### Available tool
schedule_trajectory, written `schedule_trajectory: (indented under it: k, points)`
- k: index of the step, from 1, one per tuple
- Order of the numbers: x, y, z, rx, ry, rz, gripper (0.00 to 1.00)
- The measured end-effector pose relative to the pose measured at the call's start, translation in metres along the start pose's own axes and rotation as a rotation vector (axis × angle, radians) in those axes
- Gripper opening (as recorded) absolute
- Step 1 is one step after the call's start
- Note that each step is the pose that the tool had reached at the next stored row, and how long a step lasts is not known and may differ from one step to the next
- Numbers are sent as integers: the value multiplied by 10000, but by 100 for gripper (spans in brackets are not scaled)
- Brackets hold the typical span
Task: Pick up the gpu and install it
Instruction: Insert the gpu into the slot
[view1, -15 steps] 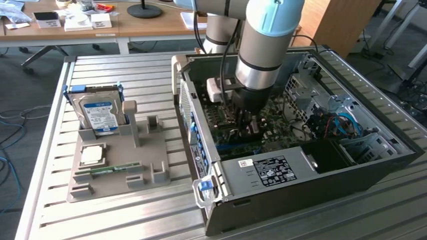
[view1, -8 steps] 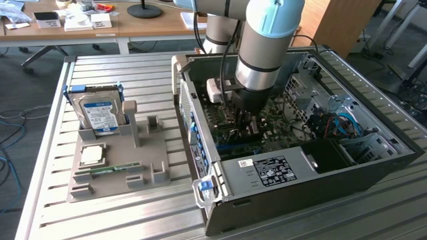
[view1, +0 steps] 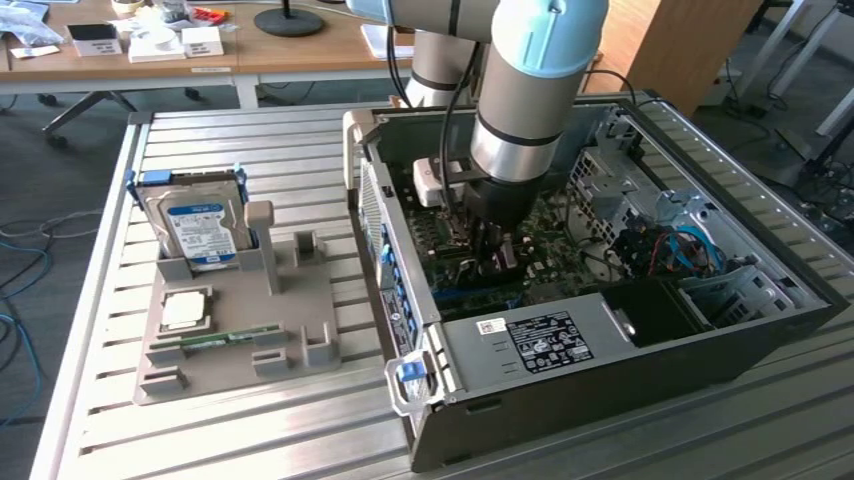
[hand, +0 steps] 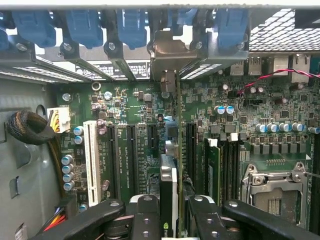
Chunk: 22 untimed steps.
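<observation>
Down inside the open computer case (view1: 747, 330), your gripper (view1: 491, 250) hangs just over the motherboard (view1: 561, 250), and the fingers (hand: 210, 220) are pinching the gpu (hand: 172, 200) edge-on between them. From the wrist view you see the card as a thin upright plate running away from the fingers toward the rear wall, with its silvery end bracket (hand: 167, 52) already up against the row of blue slot clips (hand: 132, 25). The lower edge of the card sits over the black expansion slots (hand: 131, 155), between the white slot (hand: 91, 160) on one side and the memory slots (hand: 220, 165) on the other; whether the edge is already in a slot or just above it, you cannot tell from here.

You are in the install step: the pick-up is done and the card is inside the case, lined up along a slot. Seating it calls for a straight push downward with the card kept upright, the bracket kept in its gap at the rear wall, and no sideways lean that would catch the neighbouring connectors.

Outside the case, on the exterior view's left, the grey parts holder (view1: 240, 340) carries the hard drive (view1: 198, 228) and the memory stick (view1: 214, 340), well apart from the work.
</observation>
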<state>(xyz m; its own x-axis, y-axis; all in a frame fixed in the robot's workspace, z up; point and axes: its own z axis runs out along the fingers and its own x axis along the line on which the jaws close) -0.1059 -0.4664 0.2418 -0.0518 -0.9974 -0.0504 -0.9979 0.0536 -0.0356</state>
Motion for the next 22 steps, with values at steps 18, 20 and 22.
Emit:
schedule_trajectory:
  k: [18, 20, 22]
  points:
    - [1, 3, 19, 9, 8, 198, 27]
    - [1, 3, 19, 10, 8, 208, 27]
    - [1, 3, 20, 10, 7, 208, 27]
